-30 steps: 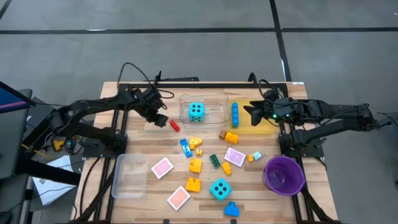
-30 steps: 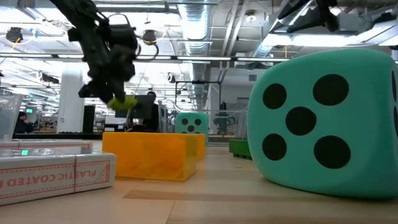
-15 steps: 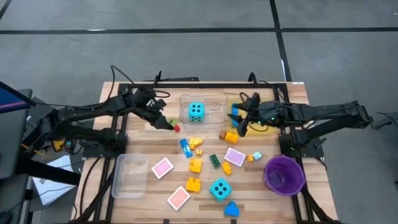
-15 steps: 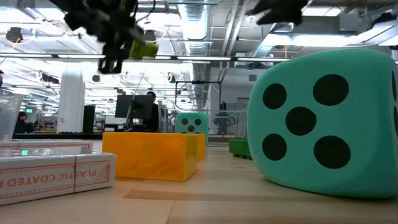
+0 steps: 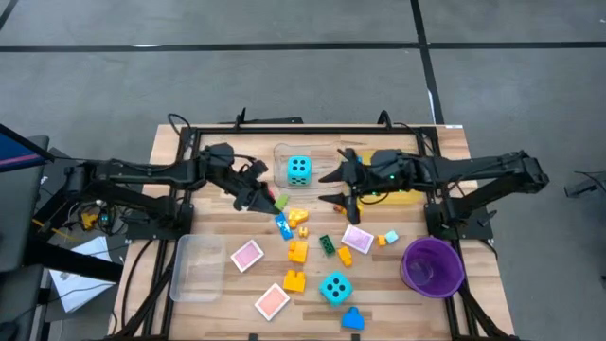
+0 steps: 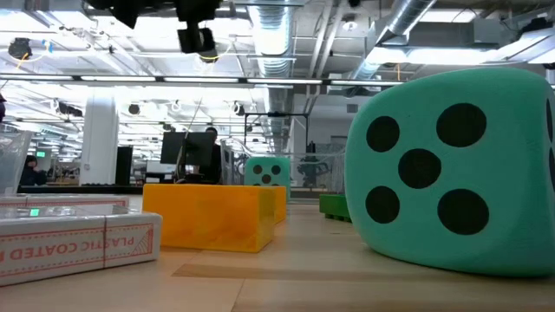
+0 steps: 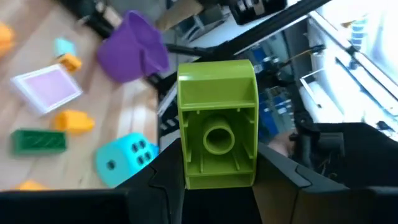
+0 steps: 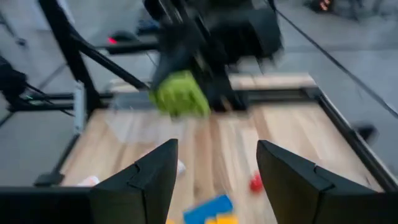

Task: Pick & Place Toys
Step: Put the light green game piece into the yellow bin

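Nearest, clamped in the left gripper (image 7: 217, 180) jaws: a green brick (image 7: 217, 130), raised above mid-worktop (image 5: 213, 237). Rigid, light, probably slick plastic; best pinched across flat sides. Farther across, right gripper (image 5: 338, 187) jaws parted and empty, above scattered bricks beside the turquoise die (image 5: 298, 170).

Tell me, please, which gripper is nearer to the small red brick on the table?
The left. The left gripper, shut on a green brick, hangs right beside the red brick. The right gripper, open and empty, is farther off on its other side.
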Action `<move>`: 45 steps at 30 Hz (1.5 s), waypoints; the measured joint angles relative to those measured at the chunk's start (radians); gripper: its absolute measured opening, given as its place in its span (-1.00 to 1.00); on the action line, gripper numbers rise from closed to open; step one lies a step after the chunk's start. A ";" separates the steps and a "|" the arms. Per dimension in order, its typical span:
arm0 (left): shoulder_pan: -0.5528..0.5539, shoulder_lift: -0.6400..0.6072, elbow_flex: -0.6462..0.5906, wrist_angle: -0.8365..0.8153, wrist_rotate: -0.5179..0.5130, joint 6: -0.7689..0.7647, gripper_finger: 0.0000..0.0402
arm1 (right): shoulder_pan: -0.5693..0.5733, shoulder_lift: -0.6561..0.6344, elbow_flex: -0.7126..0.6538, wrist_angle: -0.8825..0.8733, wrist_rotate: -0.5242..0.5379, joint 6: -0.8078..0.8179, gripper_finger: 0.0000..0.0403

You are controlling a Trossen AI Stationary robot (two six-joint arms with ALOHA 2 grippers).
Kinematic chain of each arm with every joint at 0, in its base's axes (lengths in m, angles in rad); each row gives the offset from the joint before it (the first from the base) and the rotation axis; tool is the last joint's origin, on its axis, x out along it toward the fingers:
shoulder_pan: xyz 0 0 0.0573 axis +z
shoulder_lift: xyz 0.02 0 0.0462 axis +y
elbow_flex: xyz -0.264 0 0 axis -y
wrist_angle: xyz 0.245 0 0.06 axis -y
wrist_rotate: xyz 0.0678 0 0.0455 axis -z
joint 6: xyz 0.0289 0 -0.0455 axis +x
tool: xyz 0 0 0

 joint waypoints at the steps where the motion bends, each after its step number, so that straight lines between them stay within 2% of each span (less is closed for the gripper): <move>1: -0.011 0.008 0.000 0.015 0.000 -0.012 -0.32 | 0.000 0.019 0.025 -0.001 -0.015 -0.013 0.05; 12: -0.089 0.032 0.000 0.165 0.004 -0.048 -0.32 | 0.000 0.223 0.324 -0.122 -0.204 -0.065 0.05; 20: -0.089 0.030 0.029 0.183 0.024 -0.048 -0.32 | 0.002 0.331 0.446 -0.178 -0.301 -0.096 0.05; 25: -0.088 0.031 0.040 0.182 0.050 -0.048 -0.32 | 0.011 0.361 0.487 -0.170 -0.319 -0.105 0.05; 45: -0.082 0.031 0.039 0.228 0.051 -0.056 -0.32 | 0.014 0.405 0.490 -0.089 -0.336 -0.105 0.02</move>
